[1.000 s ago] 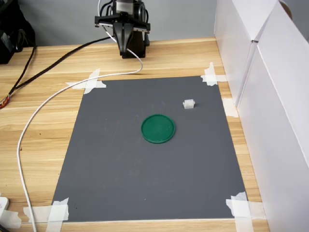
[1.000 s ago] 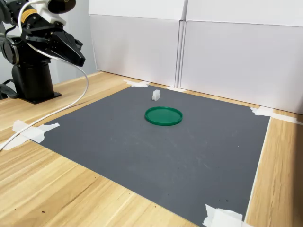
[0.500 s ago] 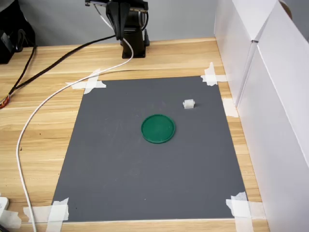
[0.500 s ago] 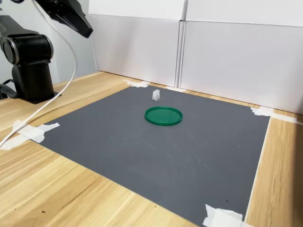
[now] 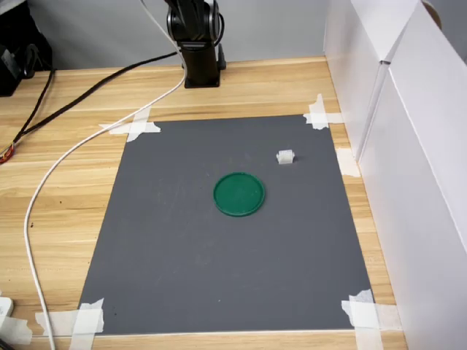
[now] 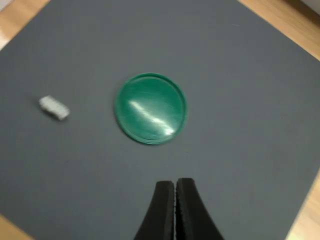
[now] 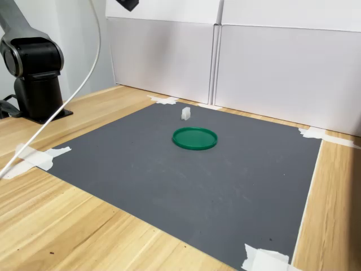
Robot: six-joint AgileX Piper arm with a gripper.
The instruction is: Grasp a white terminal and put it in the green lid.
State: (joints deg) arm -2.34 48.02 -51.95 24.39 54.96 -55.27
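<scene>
The pincer [image 6: 175, 210] hung high, its jaws pressed together and empty, likely surveying; the white terminal [image 6: 53, 107] lay apart from the green lid [image 6: 150, 108]

End effector [image 6: 175, 187] (jaws together) aloft

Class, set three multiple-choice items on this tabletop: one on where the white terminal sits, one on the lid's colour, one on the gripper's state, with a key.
1. Where is the white terminal?
A. inside the lid
B. on the grey mat, apart from the lid
C. between the gripper's fingers

2. What colour is the lid?
A. green
B. red
C. yellow

3. How is the gripper in the wrist view?
A. wide open
B. shut on the terminal
C. shut, empty

Key: 1 B, bare mat separates terminal and lid in both exterior views. 2 A, all views show green. 3 C, the fingers meet with nothing between.
</scene>
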